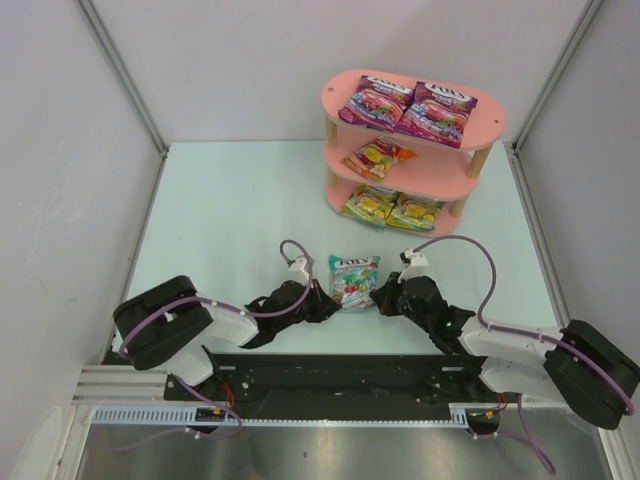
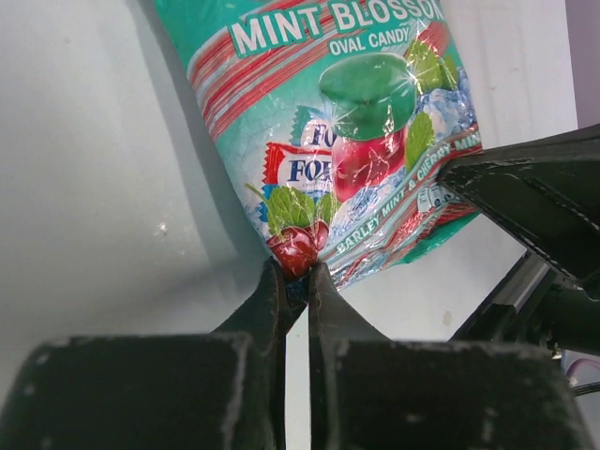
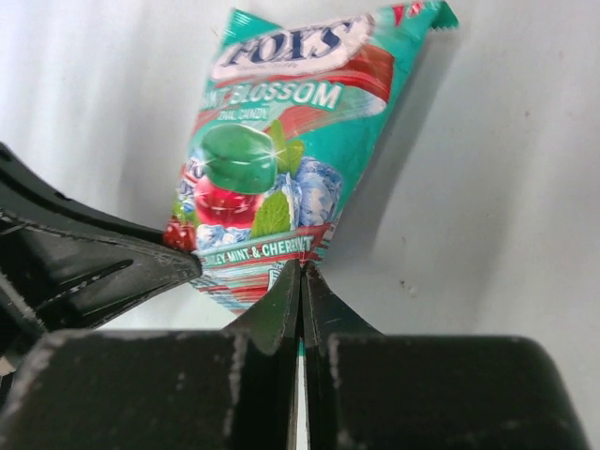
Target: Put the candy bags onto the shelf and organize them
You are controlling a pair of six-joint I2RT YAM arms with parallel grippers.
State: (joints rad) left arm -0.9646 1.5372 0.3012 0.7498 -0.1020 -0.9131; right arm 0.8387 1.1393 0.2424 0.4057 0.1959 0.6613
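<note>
Pink three-tier oval rack [image 1: 489, 119], upper right: two purple glossy packets [image 1: 376, 103] top, red-orange packet [image 1: 374, 156] middle, apparently two yellow-green packets [image 1: 371, 205] bottom; teal-white packet [image 1: 352, 280], centre.

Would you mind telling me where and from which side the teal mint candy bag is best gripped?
By its thin bottom seam, from the near side, I would say. The teal bag is a flat glossy packet whose bottom edge faces the arms; the left gripper and right gripper each pinch a bottom corner there.
</note>
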